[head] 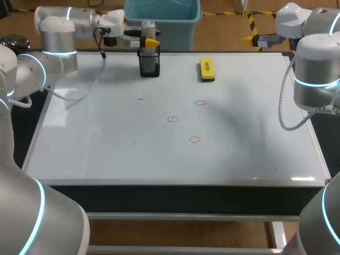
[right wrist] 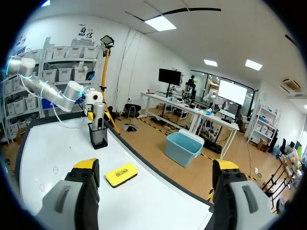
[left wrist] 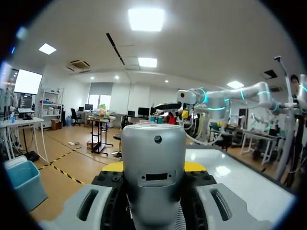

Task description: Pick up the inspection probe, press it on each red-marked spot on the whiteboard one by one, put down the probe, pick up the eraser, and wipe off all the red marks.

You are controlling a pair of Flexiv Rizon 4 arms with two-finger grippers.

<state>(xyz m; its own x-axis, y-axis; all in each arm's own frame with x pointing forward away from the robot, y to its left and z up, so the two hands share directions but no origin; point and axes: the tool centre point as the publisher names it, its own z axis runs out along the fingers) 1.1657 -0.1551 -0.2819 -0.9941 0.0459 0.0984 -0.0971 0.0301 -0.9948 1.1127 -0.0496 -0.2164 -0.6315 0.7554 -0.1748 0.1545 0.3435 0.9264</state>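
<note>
one probe (head: 149, 27) upright in holder (head: 149, 66) | left claw (head: 150, 42) clamped on it | right claw (right wrist: 156, 166) apart

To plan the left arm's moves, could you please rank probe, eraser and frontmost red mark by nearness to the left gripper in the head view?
1. Probe, right at the left gripper, at the back edge.
2. Eraser, farther right along the back.
3. Frontmost red mark, out in the middle, toward the front.

Black upright holder (head: 149, 68) near the far edge of the table (head: 159, 194), left of centre
</note>
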